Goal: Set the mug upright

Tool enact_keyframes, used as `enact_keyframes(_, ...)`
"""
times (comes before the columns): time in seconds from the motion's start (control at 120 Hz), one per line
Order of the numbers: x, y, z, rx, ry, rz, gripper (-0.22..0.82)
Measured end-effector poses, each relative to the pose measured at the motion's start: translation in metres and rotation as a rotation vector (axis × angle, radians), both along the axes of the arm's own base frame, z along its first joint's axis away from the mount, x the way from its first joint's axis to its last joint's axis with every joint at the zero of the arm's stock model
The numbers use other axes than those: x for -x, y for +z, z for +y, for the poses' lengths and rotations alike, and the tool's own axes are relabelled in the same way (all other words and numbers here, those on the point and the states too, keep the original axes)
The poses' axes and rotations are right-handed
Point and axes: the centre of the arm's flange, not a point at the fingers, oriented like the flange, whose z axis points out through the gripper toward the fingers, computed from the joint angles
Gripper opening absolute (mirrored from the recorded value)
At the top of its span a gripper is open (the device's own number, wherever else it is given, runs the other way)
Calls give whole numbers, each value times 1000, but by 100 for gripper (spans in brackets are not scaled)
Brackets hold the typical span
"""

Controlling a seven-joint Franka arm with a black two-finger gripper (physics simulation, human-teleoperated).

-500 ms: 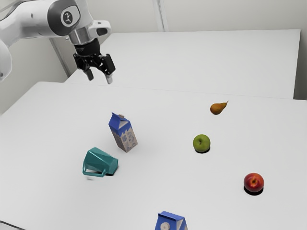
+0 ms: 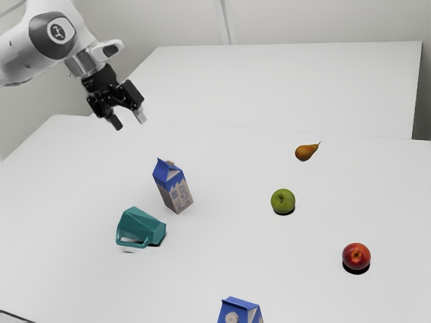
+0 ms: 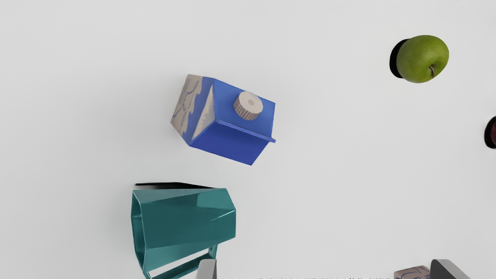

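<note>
My claw (image 2: 129, 122) has just swung toward the exterior view's left, its fingers wide apart with nothing between them. The mug (image 2: 141, 227) hasn't shifted: it lies on its side near the milk carton (image 2: 173, 187), so it still needs righting.

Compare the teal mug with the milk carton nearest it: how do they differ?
The mug lies on its side; the carton stands upright.
The mug is plain teal; the carton is blue and beige, with printing.
The mug has a handle; the carton has a round cap.
Both rest on the table.
</note>
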Motion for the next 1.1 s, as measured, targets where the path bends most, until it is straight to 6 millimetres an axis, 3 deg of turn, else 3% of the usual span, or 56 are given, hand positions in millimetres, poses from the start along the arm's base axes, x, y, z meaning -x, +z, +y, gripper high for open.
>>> enact_keyframes(0.092, 1, -24, 42, 121, 39, 26, 60)
enact_keyframes(0.217, 21, -69, 128, 249, 140, 48, 60)
enact_keyframes(0.275, 26, -94, 148, 307, 156, 60, 60)
enact_keyframes(0.4, 30, -137, 137, 396, 109, 80, 60)
enact_keyframes(0.475, 44, -167, 134, 430, 112, 93, 60)
enact_keyframes(0.658, 77, -202, 141, 447, 158, 63, 60)
enact_keyframes(0.95, 78, -279, 144, 516, 274, 45, 60)
enact_keyframes(1.1, 79, -293, 138, 519, 273, 40, 60)
